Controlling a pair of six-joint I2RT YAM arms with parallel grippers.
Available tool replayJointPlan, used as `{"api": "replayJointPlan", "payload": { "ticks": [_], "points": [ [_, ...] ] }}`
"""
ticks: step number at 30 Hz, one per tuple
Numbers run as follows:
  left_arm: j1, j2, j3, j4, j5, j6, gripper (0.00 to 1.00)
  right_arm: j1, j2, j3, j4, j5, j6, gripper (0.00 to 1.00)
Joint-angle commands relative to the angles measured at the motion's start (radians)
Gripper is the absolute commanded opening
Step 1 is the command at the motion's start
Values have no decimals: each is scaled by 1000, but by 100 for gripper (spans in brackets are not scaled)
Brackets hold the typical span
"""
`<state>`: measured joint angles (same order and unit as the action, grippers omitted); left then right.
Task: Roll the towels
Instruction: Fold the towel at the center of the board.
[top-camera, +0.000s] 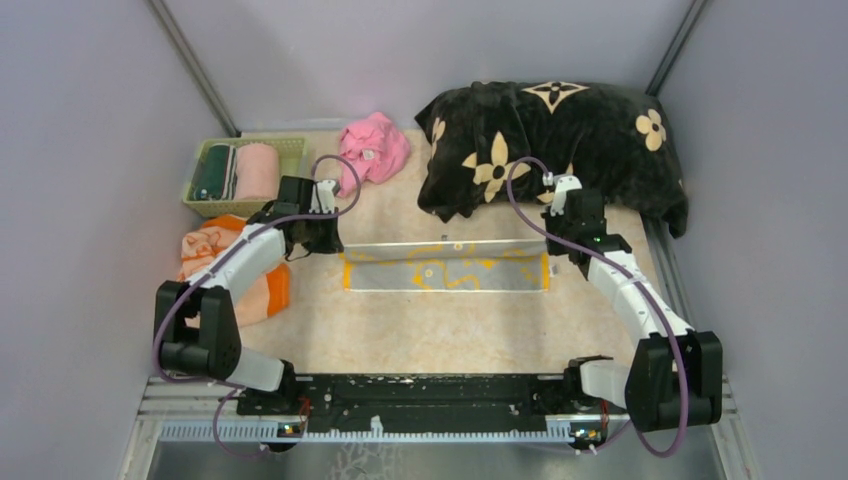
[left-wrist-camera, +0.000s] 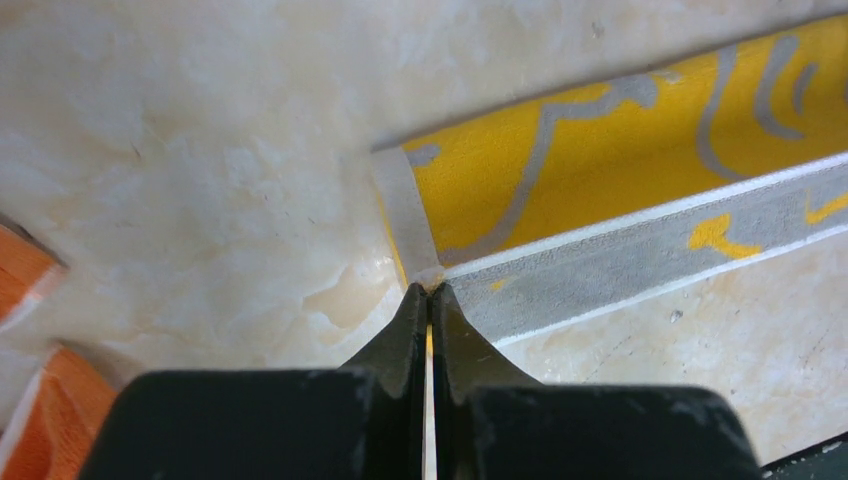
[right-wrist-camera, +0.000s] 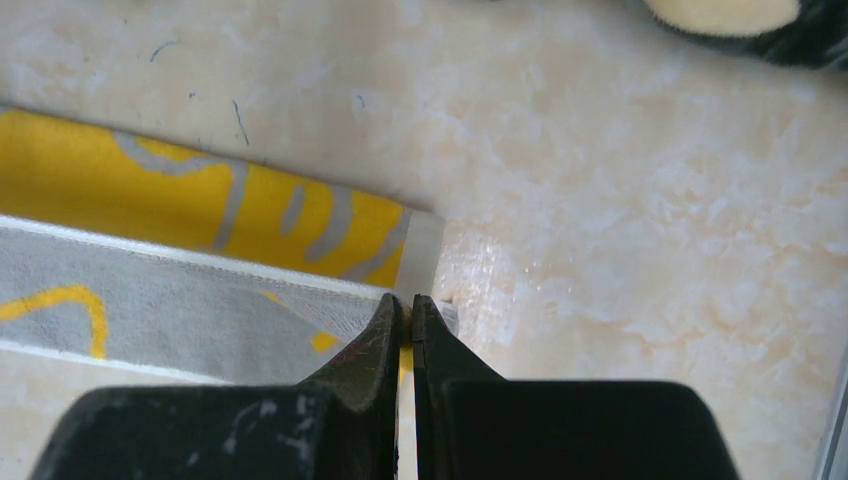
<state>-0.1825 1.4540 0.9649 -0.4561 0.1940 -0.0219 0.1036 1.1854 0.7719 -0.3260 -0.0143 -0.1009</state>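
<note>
The worktop (top-camera: 430, 330) carries everything. The blanket (top-camera: 555, 150) is the biggest thing on it, heaped behind the grey towel (top-camera: 445, 272) and toward its right end.

The grey towel stretches across the middle as a long, narrow strip. Its far long edge is held up off the worktop, so a grey band sits in front and the yellow back shows behind it.

The peach towel (top-camera: 205, 245) lies crumpled off the grey towel's left end, partly under the left arm. The basket (top-camera: 285, 145) stands behind and left of the grey towel and holds two rolled cloths, one dark (top-camera: 213, 172) and one pink (top-camera: 256, 170). A pink cloth (top-camera: 375, 148) is bunched behind the grey towel, between the basket and the blanket.

The left end effector (left-wrist-camera: 430, 295) is at the grey towel's left end. Its fingers are pressed together on the corner of the lifted edge, with a sliver of yellow showing between them. The right end effector (right-wrist-camera: 408, 305) is clamped the same way on the right-end corner.

By my reading the task is at an early stage. The grey towel is folded lengthwise and held at both ends, but no roll has been started. The peach towel looks untouched: it has to be spread, folded and rolled. The two rolls in the basket may be finished ones, though the pictures cannot confirm that.
</note>
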Motion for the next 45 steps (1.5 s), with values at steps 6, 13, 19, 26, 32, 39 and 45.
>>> {"api": "replayJointPlan", "payload": {
  "ticks": [6,13,19,26,32,39,45],
  "points": [
    [20,-52,-70,-46,-19,-46,0,-18,-38,-9,-88,85,24,0],
    [18,18,-82,-65,-10,-51,0,-16,12,-7,-120,83,8,0],
    [18,64,-67,-69,-17,-55,0,0,60,4,-135,50,-27,1],
    [18,72,-64,-76,-17,-56,6,52,149,37,-205,127,-69,6],
    [18,46,-71,-77,-13,-63,23,91,152,69,-262,166,-87,15],
    [18,-56,-73,-93,3,-86,45,108,24,124,-314,53,-98,40],
    [18,-156,-74,-89,90,-122,48,107,-111,152,-308,19,-19,55]
  ]
}}
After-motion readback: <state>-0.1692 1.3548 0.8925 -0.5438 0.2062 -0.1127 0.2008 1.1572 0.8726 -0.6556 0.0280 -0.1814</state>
